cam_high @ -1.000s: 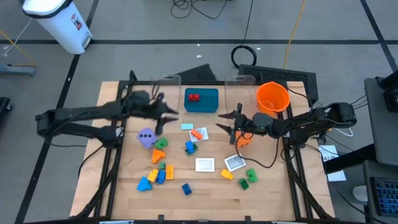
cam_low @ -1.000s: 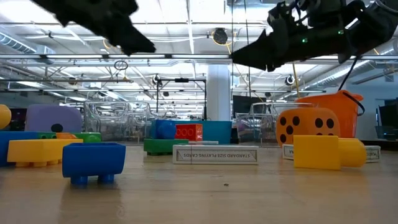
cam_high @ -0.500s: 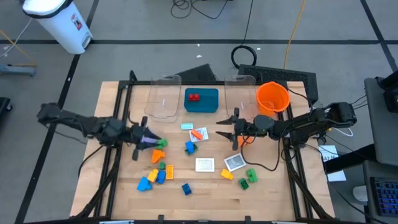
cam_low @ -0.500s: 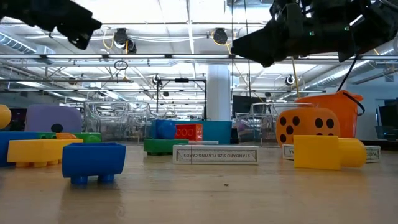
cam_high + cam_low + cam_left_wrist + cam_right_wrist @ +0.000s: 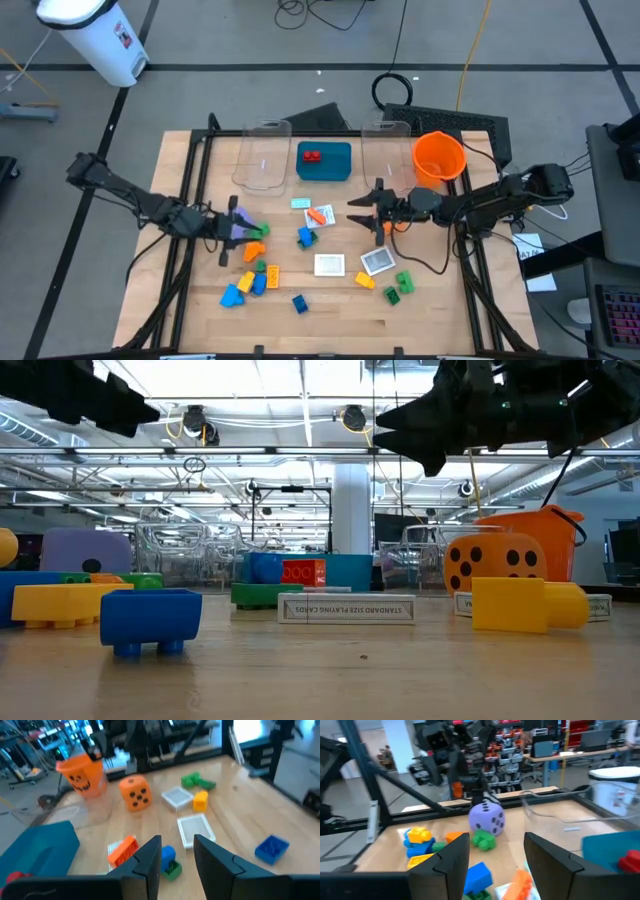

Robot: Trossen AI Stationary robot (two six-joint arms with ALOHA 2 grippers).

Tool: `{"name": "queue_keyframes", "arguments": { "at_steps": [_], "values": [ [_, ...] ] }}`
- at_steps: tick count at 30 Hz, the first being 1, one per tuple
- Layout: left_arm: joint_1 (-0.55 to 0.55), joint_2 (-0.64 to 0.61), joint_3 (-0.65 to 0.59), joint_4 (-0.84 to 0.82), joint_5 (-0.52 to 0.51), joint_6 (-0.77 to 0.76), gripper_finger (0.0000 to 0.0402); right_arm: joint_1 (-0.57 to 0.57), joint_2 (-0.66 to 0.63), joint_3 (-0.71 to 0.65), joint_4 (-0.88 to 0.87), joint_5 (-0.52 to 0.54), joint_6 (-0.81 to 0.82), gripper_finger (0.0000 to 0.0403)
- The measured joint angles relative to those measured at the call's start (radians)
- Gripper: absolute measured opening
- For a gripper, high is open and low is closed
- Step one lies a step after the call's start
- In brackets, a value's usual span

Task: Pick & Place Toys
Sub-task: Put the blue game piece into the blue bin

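Coloured toys are scattered over the middle and lower part of the wooden table point(image 5: 430, 300) in the high view; a purple die point(image 5: 238, 224) lies at the centre left, touching a green brick point(image 5: 259, 230), with yellow and blue bricks point(image 5: 247, 284) clustered below it; an orange brick point(image 5: 320, 214) and a blue brick point(image 5: 306, 237) sit at the centre; two white picture cards point(image 5: 330, 264) lie side by side below the centre, with a green brick pair point(image 5: 398, 285) at the lower right; an orange dotted die point(image 5: 135, 793) is seen in the left wrist view near an orange bowl point(image 5: 438, 157); a red brick point(image 5: 312, 156) rests in the teal tray point(image 5: 335, 168) at the upper centre, flanked by two clear bins point(image 5: 262, 160).

The left gripper point(image 5: 228, 228) is held over the purple die, its fingers point(image 5: 148, 865) parted narrowly with nothing between them; the right gripper point(image 5: 374, 210) is held right of centre, above the table, its fingers point(image 5: 451, 857) spread apart and empty.
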Motion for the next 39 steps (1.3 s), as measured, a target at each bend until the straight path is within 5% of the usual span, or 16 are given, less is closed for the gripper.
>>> {"name": "queue_keyframes", "arguments": {
  "at_steps": [14,23,32,39],
  "values": [
    [0.021,0.209,0.0,0.195,0.003,0.112,0.012,0.066,0.0,0.0,-0.001,0.106,-0.076,0.018],
    [0.072,0.34,0.0,0.282,0.023,-0.072,0.0125,0.075,0.0,0.0,-0.062,0.104,0.027,0.018],
    [0.072,0.549,0.0,0.543,0.126,-0.169,0.0202,0.238,0.0,0.0,-0.096,0.111,0.046,0.018],
    [0.072,0.655,0.01,0.678,0.127,-0.092,0.025,0.347,0.0,0.0,-0.068,0.261,-0.042,0.018]
  ]
}}
